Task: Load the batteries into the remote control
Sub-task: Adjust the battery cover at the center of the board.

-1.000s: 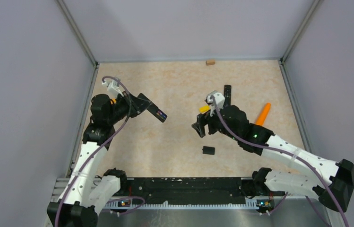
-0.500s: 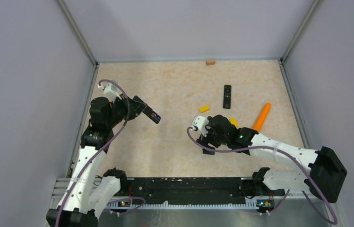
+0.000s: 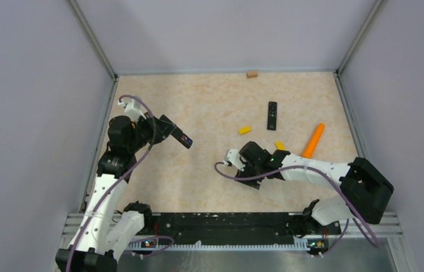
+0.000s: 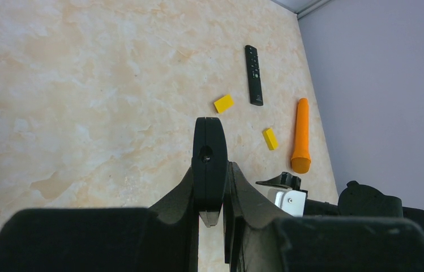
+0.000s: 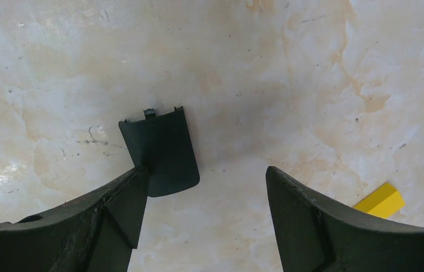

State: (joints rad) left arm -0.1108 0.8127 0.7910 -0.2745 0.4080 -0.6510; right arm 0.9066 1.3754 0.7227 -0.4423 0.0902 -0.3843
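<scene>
My left gripper (image 3: 170, 129) is shut on a black remote control (image 3: 183, 137), held above the table at the left. Blue and red specks at its free end look like the batteries (image 3: 188, 140). In the left wrist view the remote (image 4: 209, 161) stands edge-on, pinched between the fingers. My right gripper (image 5: 204, 169) is open and low over the table at centre right (image 3: 252, 177). A small black battery cover (image 5: 159, 150) lies flat by the tip of its left finger (image 5: 124, 204), partly in the gap between the jaws.
A second black remote (image 3: 272, 115) lies farther back, with an orange cone-shaped stick (image 3: 313, 140) to its right. Two yellow blocks (image 3: 245, 130) (image 3: 279, 145) lie near them, one beside my right finger (image 5: 380, 200). A tan block (image 3: 251, 74) sits by the back wall.
The right arm has swung forward and dropped to the table, its open jaws now down at the battery cover. The left gripper has drawn the remote slightly left.
</scene>
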